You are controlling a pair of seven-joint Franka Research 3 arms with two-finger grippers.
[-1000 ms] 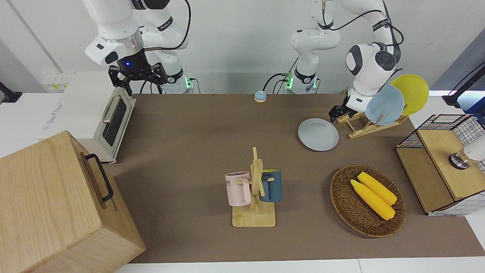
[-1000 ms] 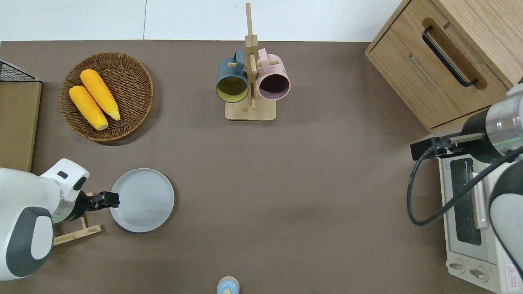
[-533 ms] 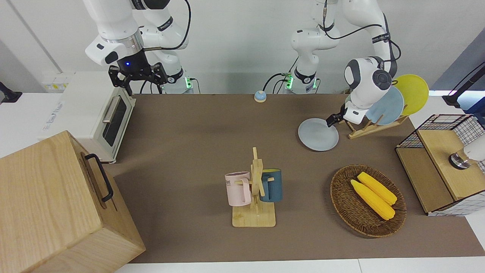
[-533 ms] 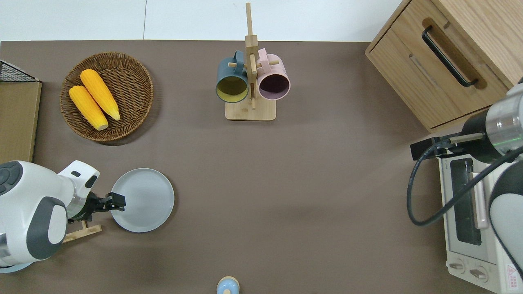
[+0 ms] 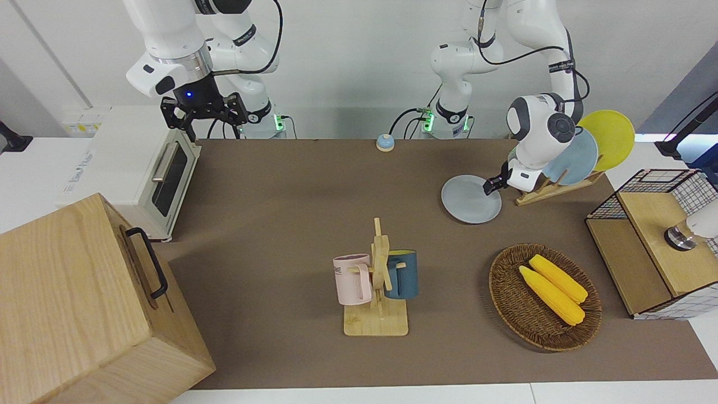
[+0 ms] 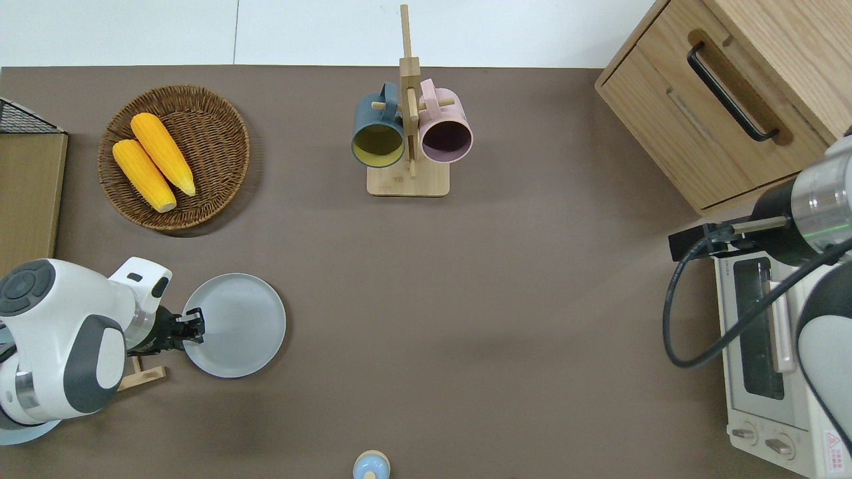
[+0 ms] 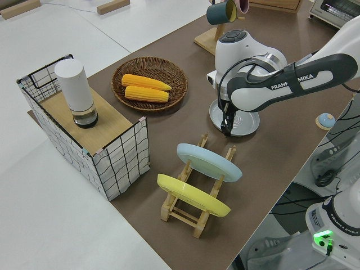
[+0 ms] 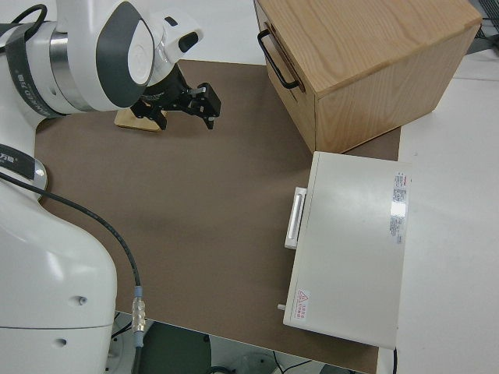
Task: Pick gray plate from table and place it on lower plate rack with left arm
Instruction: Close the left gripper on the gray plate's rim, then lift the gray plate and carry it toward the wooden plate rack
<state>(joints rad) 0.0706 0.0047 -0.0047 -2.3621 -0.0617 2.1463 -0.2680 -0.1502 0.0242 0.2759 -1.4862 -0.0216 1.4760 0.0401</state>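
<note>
Gray plate [image 6: 236,326] flat on table, left gripper [image 6: 193,327] at its rim, fingers' state unclear.

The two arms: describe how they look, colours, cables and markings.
Both are white and multi-jointed, with dark gray joint caps and black cables. The left arm reads FRANKA EMIKA; its tool is black. The right arm's tool is black under a glowing blue light.

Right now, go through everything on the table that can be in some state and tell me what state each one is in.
gray plate: flat on the table, rim at the left hand.
left hand: at the gray plate's rim.
right arm: parked.
lower plate rack: holds the blue plate and yellow plate.
toaster oven: door shut.
wooden cabinet: drawer shut.
mugs: hanging on the stand.
</note>
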